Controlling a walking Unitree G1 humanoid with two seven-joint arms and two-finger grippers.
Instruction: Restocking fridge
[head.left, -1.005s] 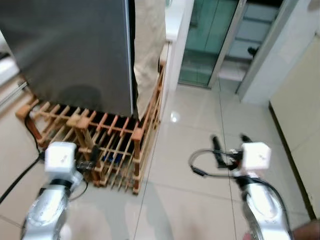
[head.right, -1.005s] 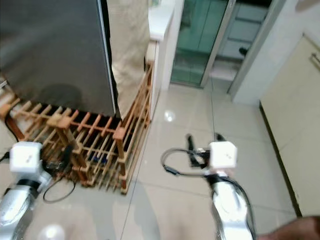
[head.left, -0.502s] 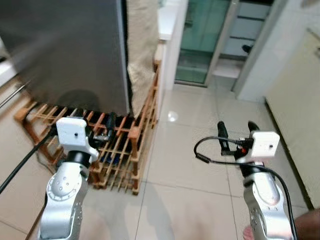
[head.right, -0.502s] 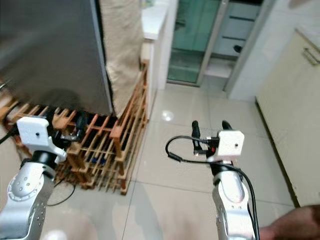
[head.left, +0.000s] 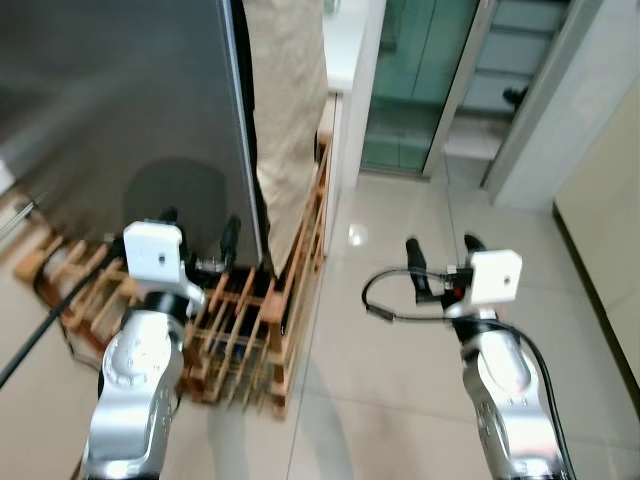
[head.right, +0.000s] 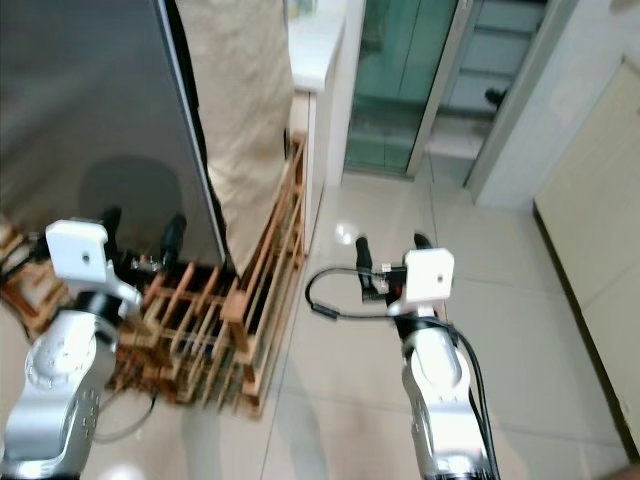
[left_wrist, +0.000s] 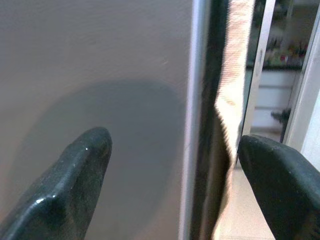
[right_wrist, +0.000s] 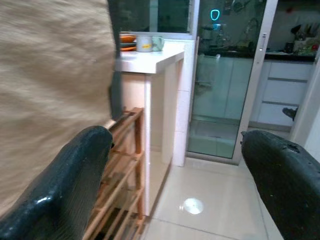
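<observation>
Two silver, glossy metal arms, each rounded and jointed, end in a white cube-shaped wrist block. The left gripper (head.left: 198, 228) and the right gripper (head.left: 441, 252) each carry two long black fingers with rounded, slightly shiny tips. A black cable loops out beside the right wrist, and another black cable trails from the left arm

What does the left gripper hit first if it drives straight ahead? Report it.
Most likely the fridge door: the left gripper, open, points at its grey face close to the door's edge, where a beige cloth hangs. Depth is unclear.
</observation>
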